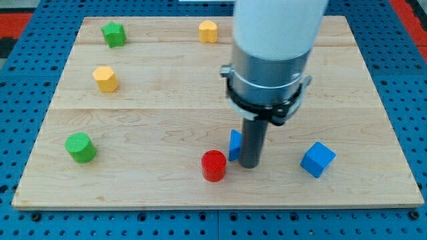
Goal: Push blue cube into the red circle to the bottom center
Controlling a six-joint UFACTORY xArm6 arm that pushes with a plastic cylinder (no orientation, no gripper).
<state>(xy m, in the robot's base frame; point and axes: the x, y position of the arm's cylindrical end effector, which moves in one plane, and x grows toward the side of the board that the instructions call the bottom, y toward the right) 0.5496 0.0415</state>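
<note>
- Matte dark rod under a white and grey cylinder; my tip (249, 165) rests on the pale wood-grain board (167, 113).
- No claw here, just the rod, so nothing is grasped.
- Small blue triangular block, mostly hidden, touches the rod's left side.
- Red cylinder (214, 165) sits near-centre, just left of the tip.
- Larger blue cube (317, 159) lies right, apart.
- Green cylinder (81, 147) near left; green star-like block (114, 34) far left.
- Two faceted yellow blocks: (105, 79) left, (208, 31) far centre.
</note>
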